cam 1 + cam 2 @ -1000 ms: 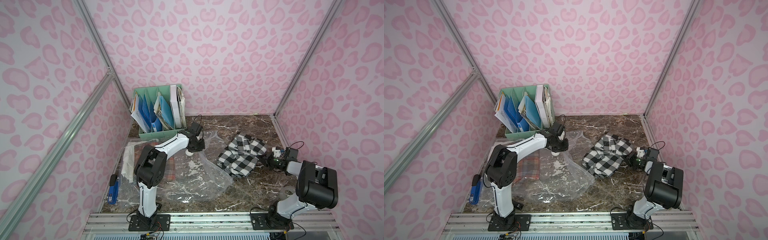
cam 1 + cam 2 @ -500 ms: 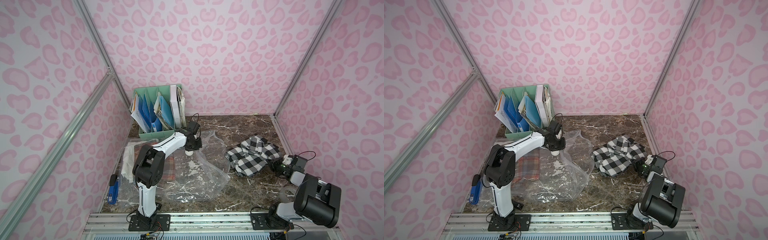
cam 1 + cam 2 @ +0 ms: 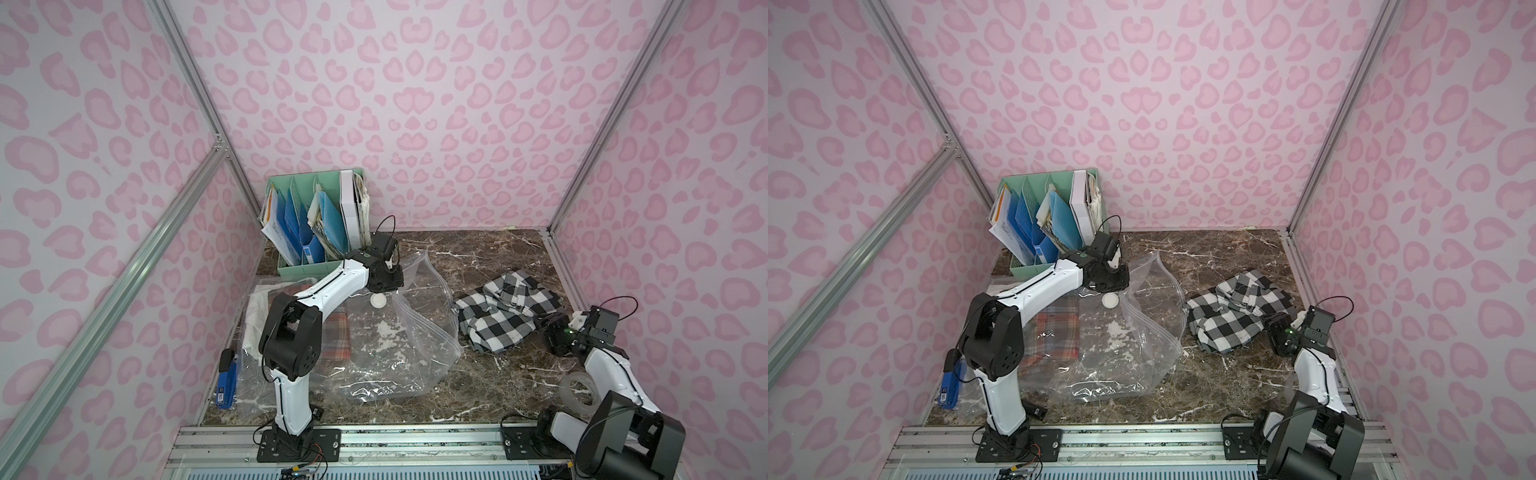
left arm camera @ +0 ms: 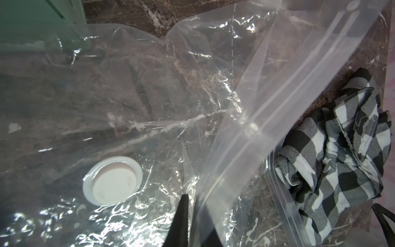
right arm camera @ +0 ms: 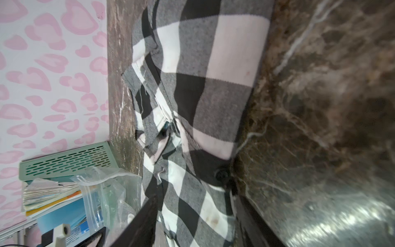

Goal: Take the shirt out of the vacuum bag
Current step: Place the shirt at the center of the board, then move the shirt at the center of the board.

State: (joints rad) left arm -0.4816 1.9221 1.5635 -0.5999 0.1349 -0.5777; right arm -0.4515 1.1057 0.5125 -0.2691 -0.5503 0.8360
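Shows the left gripper [image 4: 189, 205] closed tight on a fold of the clear vacuum bag [image 3: 399, 345], with the round white valve disc [image 4: 112, 180] just beside the fingertips [image 4: 181, 211] and the zip-seal strip [image 4: 277, 119] running past them on the other side. Shows the right gripper [image 5: 194, 203] with fingers [image 5: 143, 220] spread open, the black-and-white checked shirt [image 3: 498, 320] lying slack between them on the marble table [image 3: 478, 249], outside the bag and just beside its zip edge.

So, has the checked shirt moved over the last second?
Yes. The black-and-white checked shirt has slid away from the green file organizer, toward the aluminium rail at the table's right edge.
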